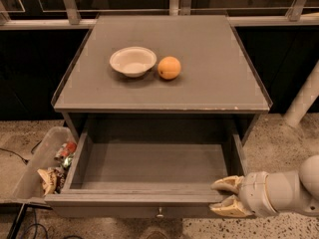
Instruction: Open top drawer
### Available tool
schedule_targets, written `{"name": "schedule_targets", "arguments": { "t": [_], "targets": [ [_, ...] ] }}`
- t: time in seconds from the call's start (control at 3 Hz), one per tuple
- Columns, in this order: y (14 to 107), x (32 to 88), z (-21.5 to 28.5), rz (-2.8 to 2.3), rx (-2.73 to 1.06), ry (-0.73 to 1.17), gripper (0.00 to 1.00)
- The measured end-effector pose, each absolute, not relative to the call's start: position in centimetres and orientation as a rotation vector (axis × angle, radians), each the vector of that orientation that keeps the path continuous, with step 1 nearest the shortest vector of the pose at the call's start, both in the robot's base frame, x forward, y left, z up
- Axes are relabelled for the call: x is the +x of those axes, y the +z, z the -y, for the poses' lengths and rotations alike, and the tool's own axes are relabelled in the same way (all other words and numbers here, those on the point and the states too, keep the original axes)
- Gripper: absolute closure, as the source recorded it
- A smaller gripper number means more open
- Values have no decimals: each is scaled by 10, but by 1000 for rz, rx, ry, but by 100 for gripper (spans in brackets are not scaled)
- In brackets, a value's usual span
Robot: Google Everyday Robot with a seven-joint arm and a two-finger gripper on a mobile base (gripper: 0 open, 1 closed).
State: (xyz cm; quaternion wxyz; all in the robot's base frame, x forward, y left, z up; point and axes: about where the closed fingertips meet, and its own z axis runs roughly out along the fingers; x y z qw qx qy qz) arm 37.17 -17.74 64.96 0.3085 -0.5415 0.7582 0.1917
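Observation:
The top drawer (pixel 149 166) of the grey cabinet stands pulled far out, and its plain grey box interior holds nothing. Its front edge runs along the bottom of the view, with the small round metal knob (pixel 160 213) at centre below it. My gripper (pixel 219 198) comes in from the lower right on a white arm. Its cream fingers (pixel 227 184) are closed on the right end of the drawer's front edge, one above and one below. They hold that edge. The two lower drawers are out of view.
A white bowl (pixel 132 60) and an orange (pixel 169 67) sit on the cabinet top (pixel 209 73). A bin with wrappers (pixel 47 171) stands on the floor by the drawer's left side. A white post (pixel 304 101) stands at the right. A cable (pixel 15 156) lies lower left.

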Motion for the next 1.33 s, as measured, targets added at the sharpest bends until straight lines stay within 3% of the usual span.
{"name": "schedule_targets", "arguments": {
  "t": [0.33, 0.67, 1.33],
  "targets": [
    [648, 365, 178, -2008, -1424, 505, 100],
    [648, 365, 178, -2008, -1424, 505, 82],
    [648, 365, 178, -2007, -1424, 505, 35]
  ]
}}
